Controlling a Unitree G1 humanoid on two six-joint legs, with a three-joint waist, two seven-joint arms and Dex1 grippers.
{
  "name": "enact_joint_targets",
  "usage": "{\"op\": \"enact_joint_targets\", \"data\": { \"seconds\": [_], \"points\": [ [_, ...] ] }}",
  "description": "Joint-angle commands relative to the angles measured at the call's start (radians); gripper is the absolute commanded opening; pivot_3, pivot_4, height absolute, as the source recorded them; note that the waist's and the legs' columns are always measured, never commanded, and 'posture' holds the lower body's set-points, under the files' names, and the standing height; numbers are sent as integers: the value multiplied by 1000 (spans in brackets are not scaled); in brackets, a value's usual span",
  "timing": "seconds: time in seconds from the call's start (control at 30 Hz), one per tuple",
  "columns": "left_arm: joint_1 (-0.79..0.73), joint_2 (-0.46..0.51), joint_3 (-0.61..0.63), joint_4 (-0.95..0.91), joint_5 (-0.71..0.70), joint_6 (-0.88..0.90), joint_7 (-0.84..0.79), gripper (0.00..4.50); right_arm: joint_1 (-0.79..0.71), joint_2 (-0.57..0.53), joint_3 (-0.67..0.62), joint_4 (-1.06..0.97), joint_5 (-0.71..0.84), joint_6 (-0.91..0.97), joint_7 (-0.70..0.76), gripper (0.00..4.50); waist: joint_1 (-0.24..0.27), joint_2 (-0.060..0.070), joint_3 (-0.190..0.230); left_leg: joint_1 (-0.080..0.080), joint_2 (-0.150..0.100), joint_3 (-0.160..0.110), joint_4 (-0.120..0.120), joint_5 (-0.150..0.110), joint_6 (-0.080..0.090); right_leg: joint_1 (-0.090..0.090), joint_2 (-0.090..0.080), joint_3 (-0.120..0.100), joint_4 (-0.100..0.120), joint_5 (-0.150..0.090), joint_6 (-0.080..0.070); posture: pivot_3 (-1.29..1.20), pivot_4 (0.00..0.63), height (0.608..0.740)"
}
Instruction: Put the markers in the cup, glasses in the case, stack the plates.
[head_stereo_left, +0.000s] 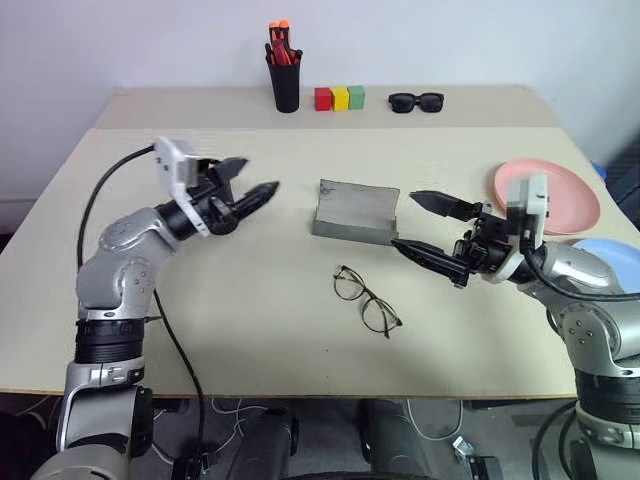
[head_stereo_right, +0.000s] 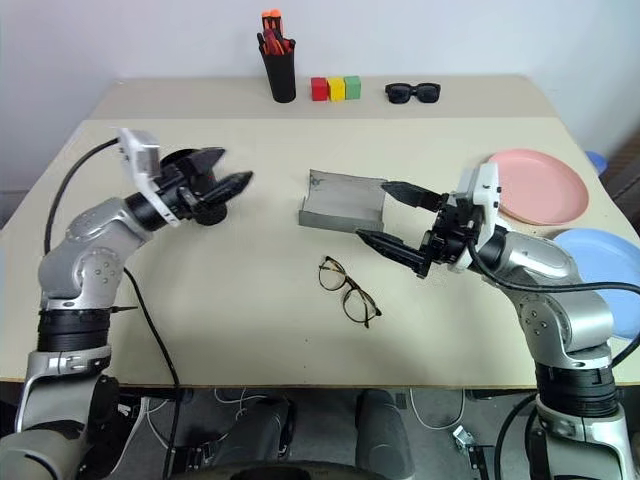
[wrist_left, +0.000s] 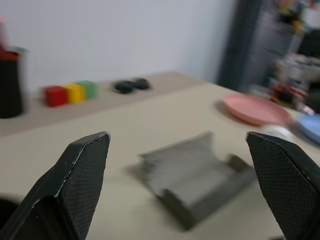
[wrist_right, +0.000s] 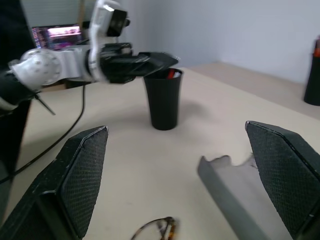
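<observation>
With both pincers standing wide and empty, you are lining up on the open case lying on the surface just behind the glasses, so be bringing the left pincer down to it, closing gently.

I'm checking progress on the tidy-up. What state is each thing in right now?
case: open, empty.
glasses: folded, on the table, outside the case.
cup: upright, something red inside.
pink plate: flat, unstacked.
blue plate: flat, beside the pink one.
left gripper: open, empty.
right gripper: open, empty.
</observation>
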Motion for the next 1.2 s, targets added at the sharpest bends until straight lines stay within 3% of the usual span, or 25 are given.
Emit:
{"op": "enact_joint_targets", "data": {
  "seconds": [0.03, 0.17, 0.3, 0.53, 0.63, 0.87, 0.9, 1.07, 1.2],
  "points": [
    [-69, -56, -91, 26, 62, -44, -23, 4470, 7, -18, -40, 12, -17, -40, 11, 4500, 2, 0, 0, 0, 0, 0, 0, 0, 0, 0, 0, 0, 0, 0, 0, 0, 150, 740],
    [-177, -116, -266, 246, 285, -188, -30, 4470, 22, -8, -38, -12, -17, -48, -4, 4500, -2, 0, 0, 0, 0, 0, 0, 0, 0, 0, 0, 0, 0, 0, 0, 0, 150, 740],
    [-288, -198, -360, 511, 402, -287, -65, 4470, 45, 3, -41, -40, -21, -57, -29, 4500, -3, 0, 0, 0, 0, 1, 0, 0, 0, 0, 0, 0, -1, 0, 0, 0, 150, 740],
    [-388, -235, -373, 719, 462, -322, -176, 4470, 90, 8, -59, -93, -21, -71, -75, 4500, -3, 0, 0, 0, 0, 1, 0, 0, 0, 0, 0, 0, -1, 0, 0, 0, 150, 740],
    [-411, -235, -380, 784, 505, -320, -178, 3717, 106, 10, -61, -105, -29, -83, -90, 4500, -2, 0, 0, 0, -1, 1, 0, 0, 0, 0, 0, 0, -1, 0, 1, 0, 150, 740],
    [-430, -245, -351, 788, 523, -293, -195, 287, 117, 15, -55, -114, -32, -98, -109, 4500, -4, 0, 0, 0, -1, 1, 0, 0, 0, 0, 0, 0, -1, 0, 1, 0, 150, 740],
    [-430, -243, -351, 784, 524, -290, -204, 51, 116, 17, -53, -114, -33, -99, -111, 4500, -4, 0, 0, 0, -1, 1, 0, 0, 0, 0, 0, 0, -1, 0, 1, 0, 150, 740],
    [-428, -211, -335, 726, 520, -261, -235, 51, 116, 21, -44, -108, -38, -108, -111, 4500, -4, 0, 0, 0, -1, 1, 0, 0, 0, 0, 0, 0, 0, 0, 1, 0, 150, 740],
    [-364, -112, -331, 585, 502, -196, -324, 51, 117, 16, -45, -110, -33, -105, -107, 4500, -12, 0, 0, 0, 0, 1, 0, 0, 0, 0, 0, 0, 0, 0, 1, 0, 150, 740]
  ]
}}
